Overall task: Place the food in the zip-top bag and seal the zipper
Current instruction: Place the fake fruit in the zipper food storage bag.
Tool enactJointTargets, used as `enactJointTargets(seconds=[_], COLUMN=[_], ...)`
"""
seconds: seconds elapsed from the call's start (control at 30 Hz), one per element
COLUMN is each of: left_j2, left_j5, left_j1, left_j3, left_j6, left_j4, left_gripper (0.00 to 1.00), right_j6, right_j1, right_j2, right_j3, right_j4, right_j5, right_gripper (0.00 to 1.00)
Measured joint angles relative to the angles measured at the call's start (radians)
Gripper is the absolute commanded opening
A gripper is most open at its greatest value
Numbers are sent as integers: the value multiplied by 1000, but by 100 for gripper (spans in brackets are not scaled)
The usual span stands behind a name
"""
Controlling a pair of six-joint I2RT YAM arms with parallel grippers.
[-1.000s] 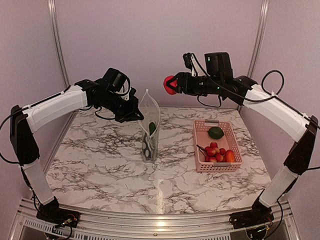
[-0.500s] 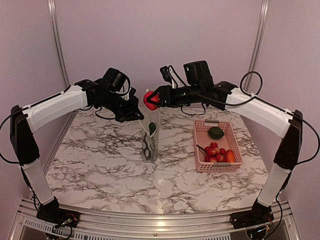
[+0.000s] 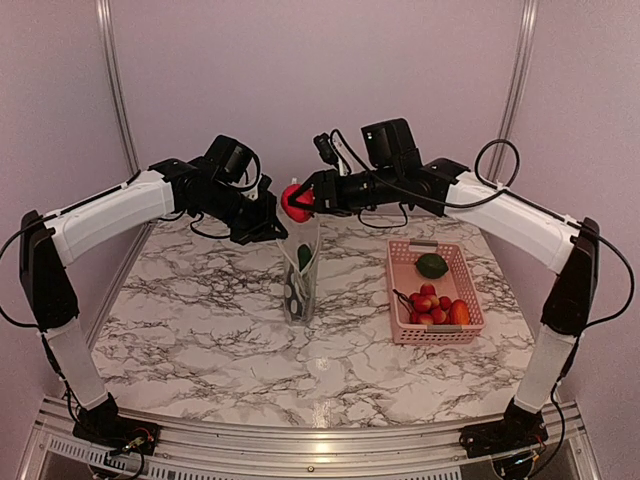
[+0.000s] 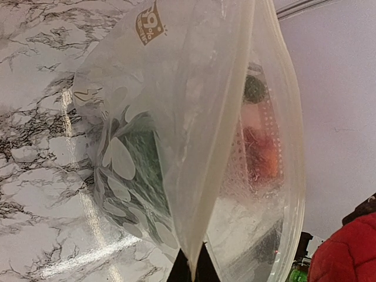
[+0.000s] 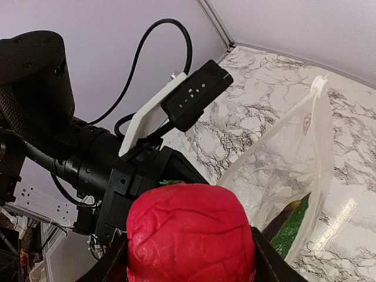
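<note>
The clear zip-top bag [image 3: 301,260] stands upright on the marble table with its mouth open upward; green and dark food lies inside. My left gripper [image 3: 274,228] is shut on the bag's upper left edge and holds it up; in the left wrist view the bag [image 4: 194,135] fills the frame, its edge pinched between the jaws. My right gripper [image 3: 297,201] is shut on a red tomato [image 3: 293,202], held just above the bag's mouth. In the right wrist view the tomato [image 5: 191,235] sits between the jaws with the bag [image 5: 288,176] below and to the right.
A pink slotted basket [image 3: 433,291] stands to the right of the bag and holds a green pepper [image 3: 432,265], several red strawberries [image 3: 431,303] and an orange carrot [image 3: 460,313]. The left arm [image 5: 70,153] is close to the tomato.
My right gripper has carried the tomato leftward from between the basket and the bag to just over the bag's mouth. The left gripper and bag have stayed still.
</note>
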Motion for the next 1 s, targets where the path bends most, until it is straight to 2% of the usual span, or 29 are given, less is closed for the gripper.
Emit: enactJointTargets(seconds=[0.7, 0.9, 1.0], left_j2=[0, 0, 0], left_j5=[0, 0, 0], left_j1=[0, 0, 0], left_j3=[0, 0, 0], left_j6=[-3, -8, -10], left_j4=[2, 8, 14], left_gripper=[0, 0, 0], right_j6=[-48, -71, -81], right_j1=[6, 18, 25], right_j2=[46, 66, 97], right_j3=[46, 105, 175], right_j4=[-179, -249, -304], right_j5=[44, 66, 80], right_gripper=[54, 62, 72])
